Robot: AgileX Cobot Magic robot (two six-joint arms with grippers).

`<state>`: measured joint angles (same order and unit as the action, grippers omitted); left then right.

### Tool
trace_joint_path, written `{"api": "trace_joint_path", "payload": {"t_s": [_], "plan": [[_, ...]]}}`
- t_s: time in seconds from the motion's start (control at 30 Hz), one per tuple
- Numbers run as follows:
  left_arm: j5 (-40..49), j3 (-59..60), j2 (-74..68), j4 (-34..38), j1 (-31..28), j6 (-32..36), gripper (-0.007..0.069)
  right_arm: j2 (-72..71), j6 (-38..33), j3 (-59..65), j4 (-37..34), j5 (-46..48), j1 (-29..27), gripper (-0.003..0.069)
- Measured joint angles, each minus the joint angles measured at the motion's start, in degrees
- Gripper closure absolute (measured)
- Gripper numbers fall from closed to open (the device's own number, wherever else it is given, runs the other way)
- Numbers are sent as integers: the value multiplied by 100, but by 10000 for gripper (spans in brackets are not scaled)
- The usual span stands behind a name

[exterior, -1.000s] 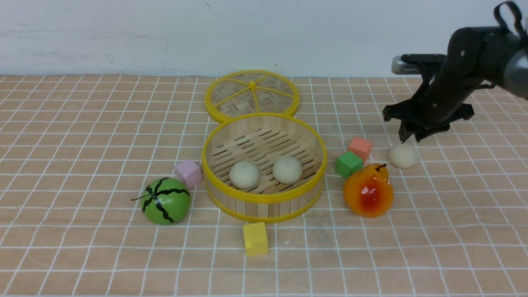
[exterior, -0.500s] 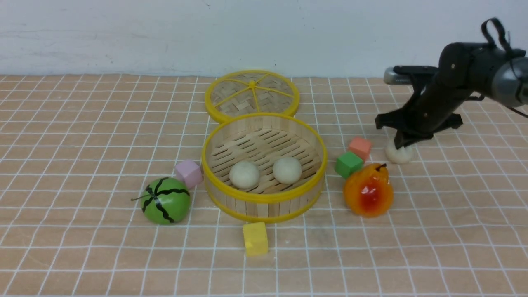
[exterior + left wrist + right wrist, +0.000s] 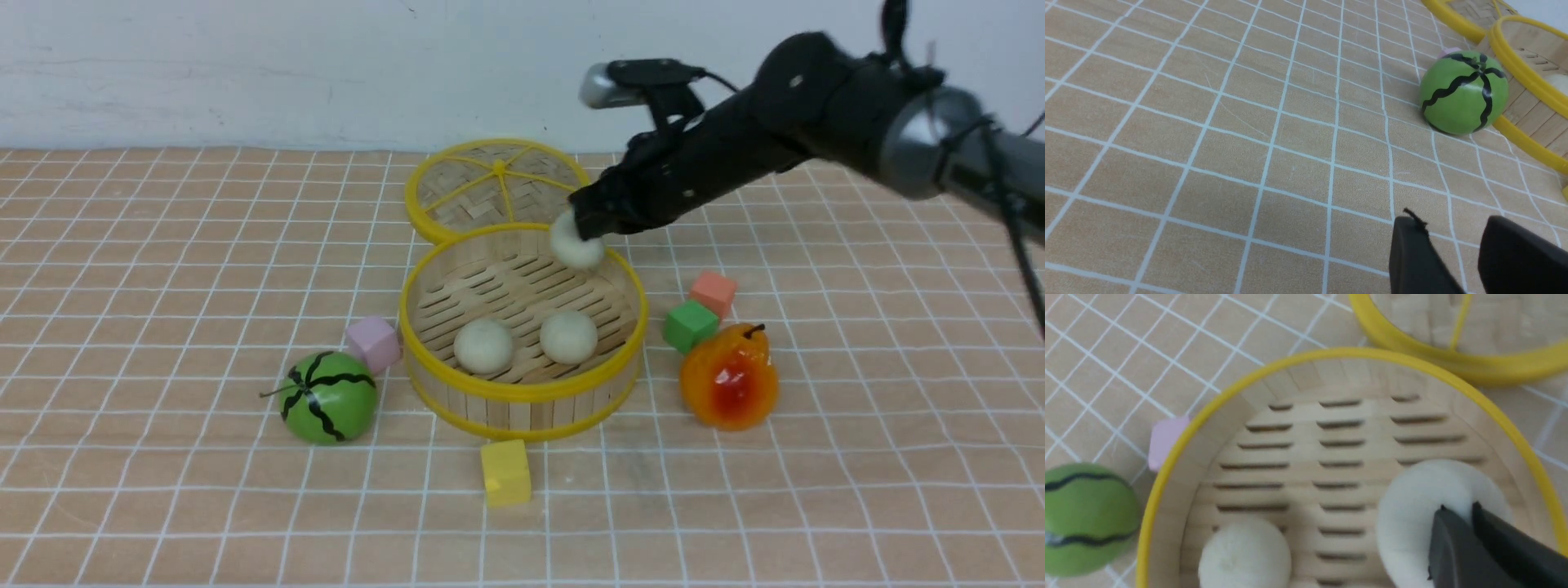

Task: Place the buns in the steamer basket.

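Note:
The steamer basket (image 3: 522, 392) stands mid-table, with two buns (image 3: 484, 345) (image 3: 568, 336) on its slatted floor. My right gripper (image 3: 581, 229) is shut on the third bun (image 3: 576, 245) and holds it above the basket's far right rim. In the right wrist view the held bun (image 3: 1412, 506) is pinched between the fingertips of my right gripper (image 3: 1457, 510), over the basket floor (image 3: 1306, 457); another bun (image 3: 1245, 555) lies below. My left gripper (image 3: 1449, 224) is open and empty above the cloth, away from the basket.
The flat woven lid (image 3: 498, 192) lies behind the basket. A watermelon ball (image 3: 328, 398) and pink cube (image 3: 373, 343) sit left of it. A yellow cube (image 3: 506, 471) sits in front. A green cube (image 3: 690, 325), orange cube (image 3: 713, 292) and pear (image 3: 729, 377) sit to the right.
My right gripper came down on the bun beside the orange cube, shut on it, lifted it and carried it left to above the basket's far right rim.

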<state>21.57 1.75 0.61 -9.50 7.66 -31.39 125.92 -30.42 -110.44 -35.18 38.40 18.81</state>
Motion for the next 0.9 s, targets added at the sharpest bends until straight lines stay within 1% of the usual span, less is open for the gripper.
{"api": "trace_joint_path", "payload": {"t_s": [0.13, 0.23, 0.3, 0.43, 0.53, 0.6, 0.63, 0.67, 0.7, 0.77, 0.9], "plan": [[0, 0, 0, 0, 0, 0, 386, 391, -75, 0, -11, -633, 157, 631], [0, 0, 0, 0, 0, 0, 386, 611, -85, 0, -11, -878, 180, 589], [0, 0, 0, 0, 0, 0, 386, 671, -73, 0, 0, -928, 180, 545], [0, 0, 0, 0, 0, 0, 386, 594, -55, 5, 23, -758, 175, 376], [0, 0, 0, 0, 0, 0, 386, 341, -16, 5, 177, -260, 144, 229], [0, 0, 0, 0, 0, 0, 386, 218, 42, 5, 242, -68, 115, 194], [0, 0, 0, 0, 0, 0, 386, -30, 191, 5, 351, 271, 33, 155], [0, 0, 0, 0, 0, 0, 386, -175, 314, 5, 441, 457, -23, 137], [0, 0, 0, 0, 0, 0, 386, -421, 588, 5, 627, 757, -128, 116], [0, 0, 0, 0, 0, 0, 386, -821, 894, 5, 877, 1168, -318, 104], [0, 0, 0, 0, 0, 0, 386, -1773, 1653, 58, 1700, 2085, -836, 104]]}}
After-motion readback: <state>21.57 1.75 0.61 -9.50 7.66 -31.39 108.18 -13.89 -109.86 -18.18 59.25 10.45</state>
